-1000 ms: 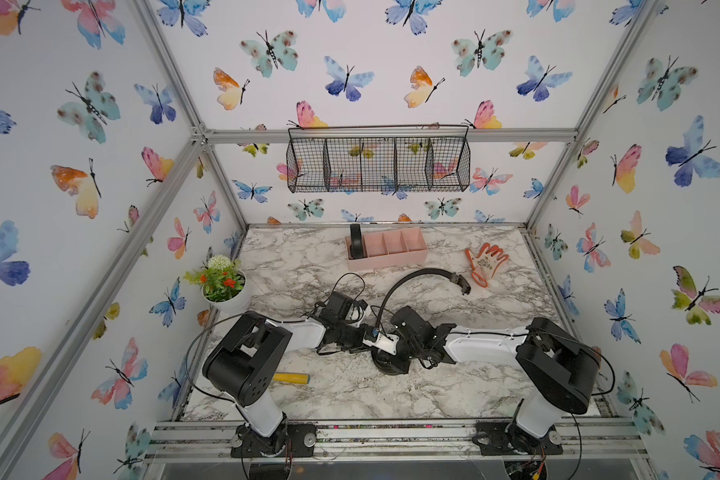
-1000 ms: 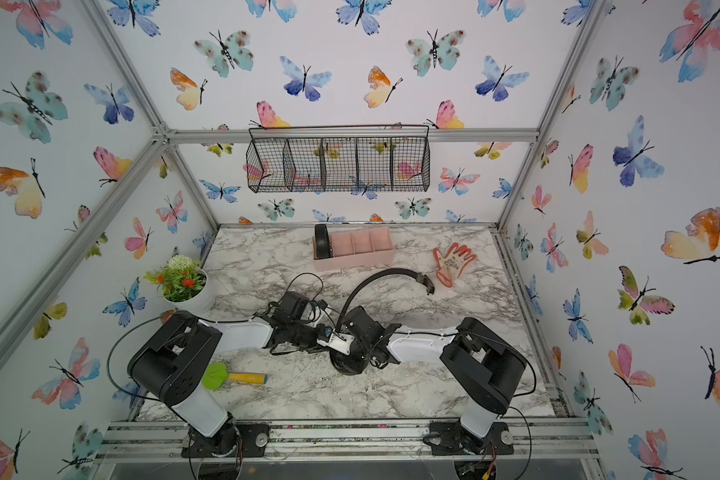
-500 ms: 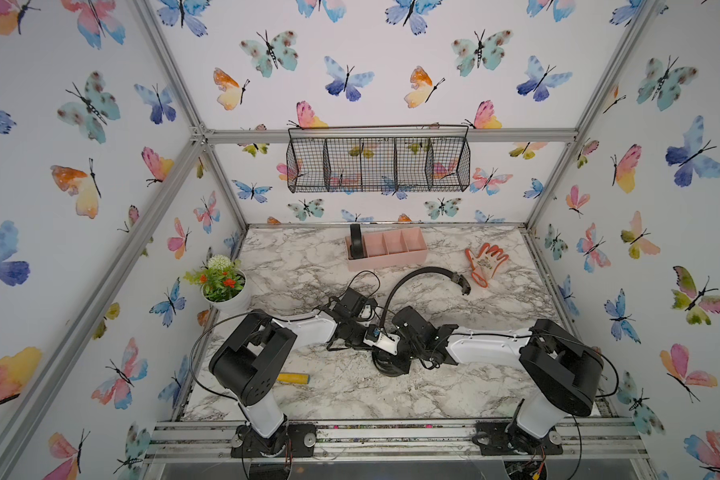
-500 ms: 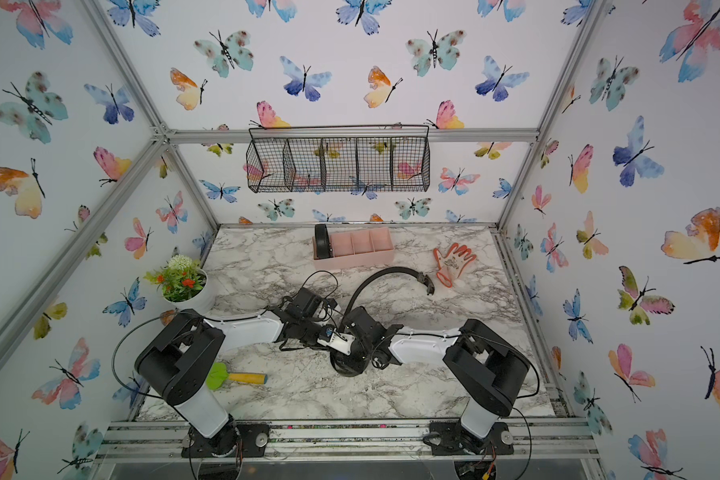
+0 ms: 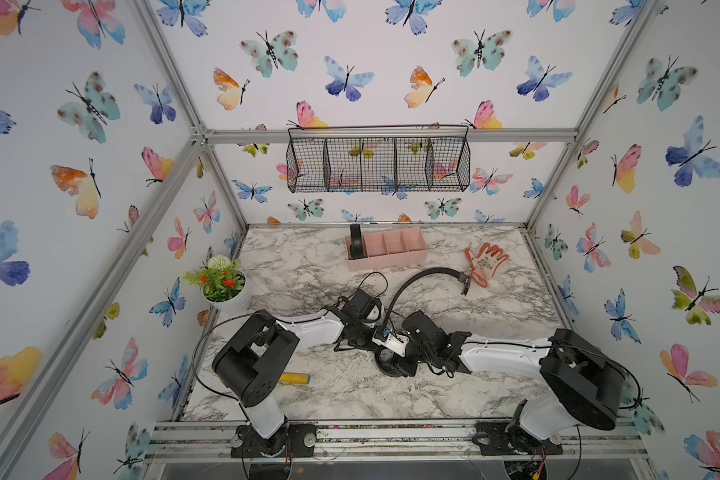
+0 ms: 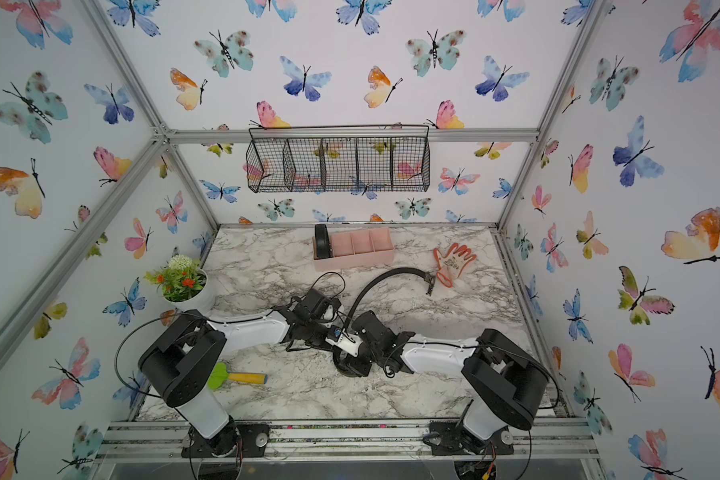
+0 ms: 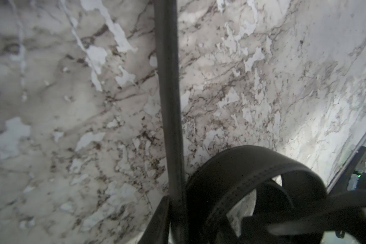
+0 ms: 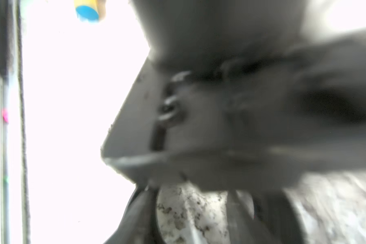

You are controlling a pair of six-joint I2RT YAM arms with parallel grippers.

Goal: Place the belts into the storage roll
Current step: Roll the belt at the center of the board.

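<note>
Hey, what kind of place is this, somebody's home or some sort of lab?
Most likely a robot test cell, not a home: an aluminium frame carries butterfly wallpaper panels, and a left arm and a right arm are mounted on a rail at the front edge of a marble-patterned table.

White-and-grey marble with dark veins across the worktop. Pale pink on the storage roll; plain black on the rolled belt at its left end. Black too on the loose belt, with rows of stitching in the left wrist view. Orange fingers and whitish middle on the glove. Green leaves, red and white blooms, white pot for the plant. Black for the wire basket. Yellow handle, green head on the tool. Watercolour butterflies in blue, pink, orange and teal over white walls.
</note>
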